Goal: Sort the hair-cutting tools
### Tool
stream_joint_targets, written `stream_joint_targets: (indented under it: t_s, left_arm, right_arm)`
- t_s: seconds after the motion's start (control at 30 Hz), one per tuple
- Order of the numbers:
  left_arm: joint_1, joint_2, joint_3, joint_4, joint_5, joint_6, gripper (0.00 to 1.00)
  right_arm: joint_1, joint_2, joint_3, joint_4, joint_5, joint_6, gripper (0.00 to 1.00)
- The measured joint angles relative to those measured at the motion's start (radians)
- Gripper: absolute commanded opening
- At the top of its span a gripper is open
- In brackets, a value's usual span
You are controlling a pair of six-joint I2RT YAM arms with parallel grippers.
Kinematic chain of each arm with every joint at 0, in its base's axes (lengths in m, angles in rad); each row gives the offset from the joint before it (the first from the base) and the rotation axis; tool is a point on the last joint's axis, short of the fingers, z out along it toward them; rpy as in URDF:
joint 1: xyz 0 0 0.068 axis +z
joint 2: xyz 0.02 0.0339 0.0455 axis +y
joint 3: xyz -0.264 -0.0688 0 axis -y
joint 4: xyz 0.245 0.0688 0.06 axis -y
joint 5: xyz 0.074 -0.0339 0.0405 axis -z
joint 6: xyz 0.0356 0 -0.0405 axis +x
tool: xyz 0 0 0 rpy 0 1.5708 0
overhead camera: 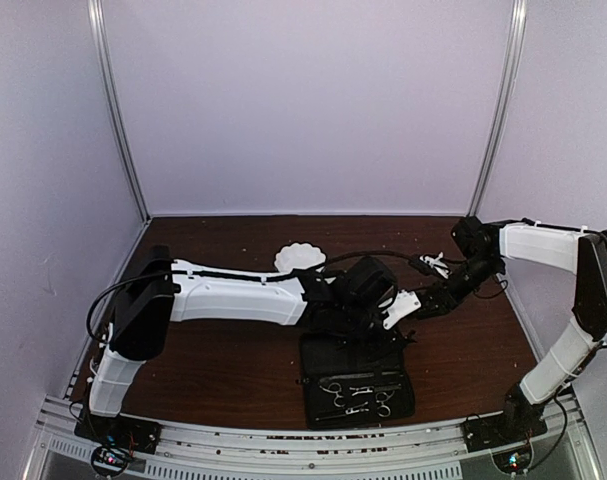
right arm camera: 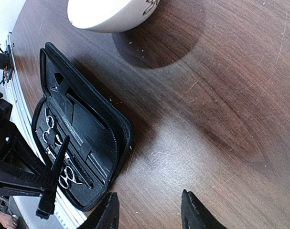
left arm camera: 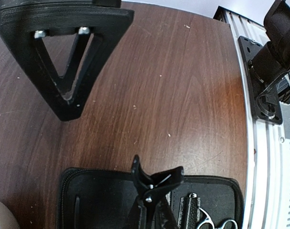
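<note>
Over the open black case [overhead camera: 323, 362] on the table [overhead camera: 223, 360], the left pincer [left arm camera: 149, 212] is clamped shut on 1 thin black clip [left arm camera: 156, 183]. 2 silver scissors [overhead camera: 361, 393] lie inside the case. The right pincer [right arm camera: 149, 212] hangs half open and empty above the table beside the case.

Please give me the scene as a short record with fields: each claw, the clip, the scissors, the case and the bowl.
left claw: shut on a thin black clip, above the open case
right claw: open, empty, over bare table beside the case
scissors: silver, lying in the case, rings showing
case: black, with zip, open flat near the table's near edge
bowl: white, on the table beyond the case
</note>
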Motion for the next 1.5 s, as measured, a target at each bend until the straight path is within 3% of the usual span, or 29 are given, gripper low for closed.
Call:
stream_joint_targets:
  t_s: [1.5]
  left_arm:
    - [0.014, 0.022, -0.005, -0.115, -0.119, 0.078, 0.0]
  right_arm:
    - [0.0, 0.015, 0.0, -0.001, -0.002, -0.003, 0.47]
